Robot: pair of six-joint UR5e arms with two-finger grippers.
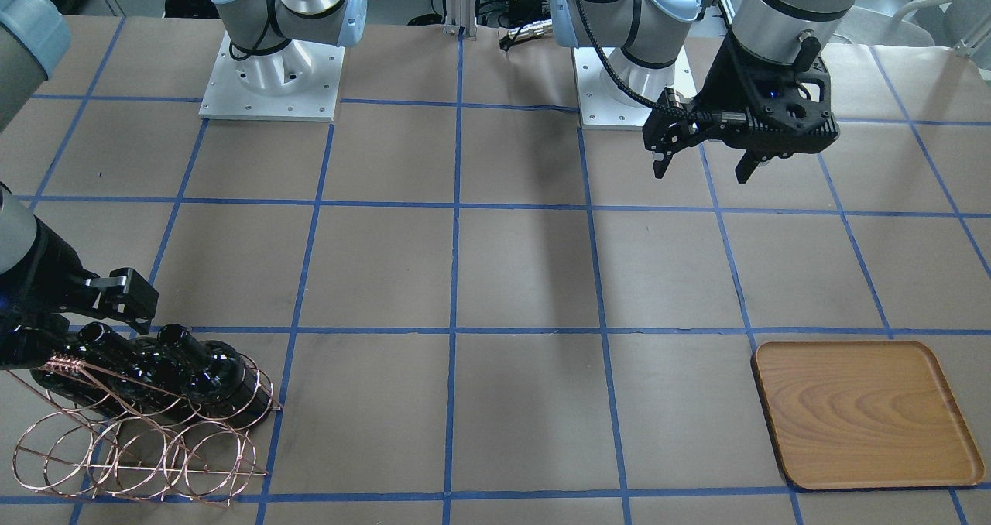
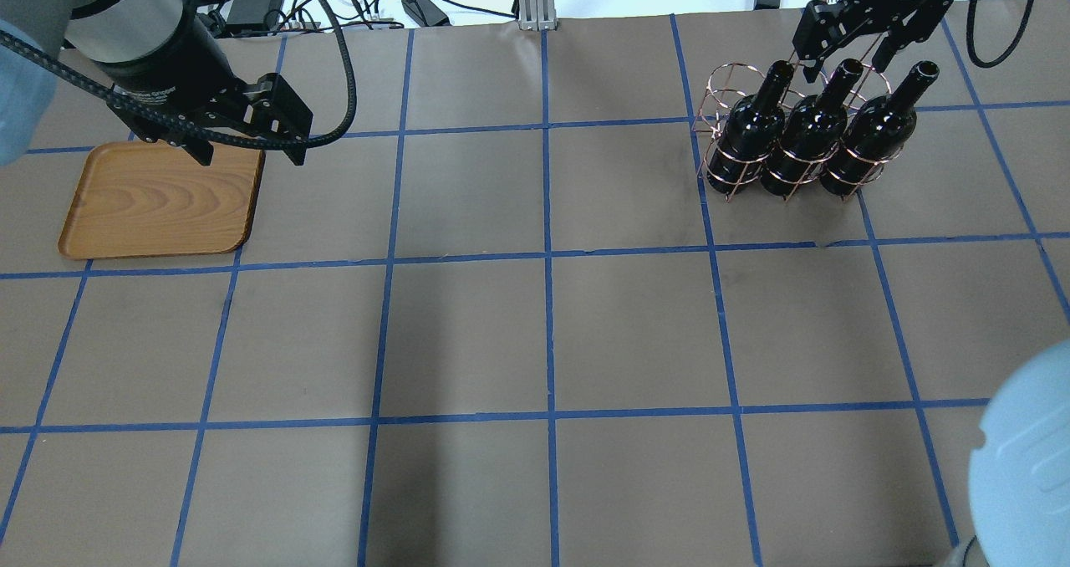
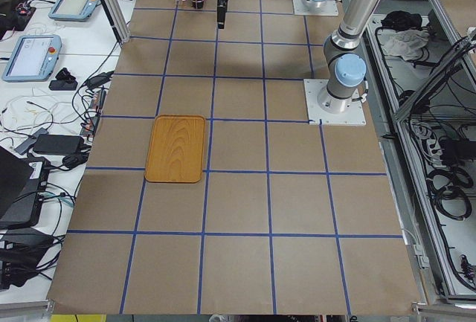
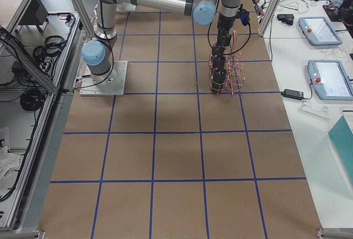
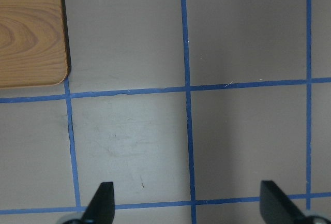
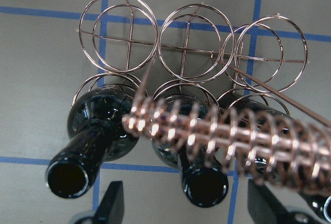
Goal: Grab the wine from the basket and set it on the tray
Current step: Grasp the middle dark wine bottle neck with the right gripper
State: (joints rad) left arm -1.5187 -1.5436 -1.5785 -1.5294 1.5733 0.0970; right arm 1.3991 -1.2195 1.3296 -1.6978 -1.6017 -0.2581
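The right gripper (image 2: 846,44) hangs with jaws released on either side of the mouth of the middle wine bottle (image 2: 809,136) (no contact that shows), which stands in the basket (image 6: 217,131) beneath them. The left gripper (image 1: 702,170) has its jaws released too, above bare table (image 2: 543,341), with the tray (image 2: 159,203) just off to one side of them.

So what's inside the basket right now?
Three wine bottles fill one row of the basket; its other three rings are empty. The coiled handle partly covers two bottles in the right wrist view.
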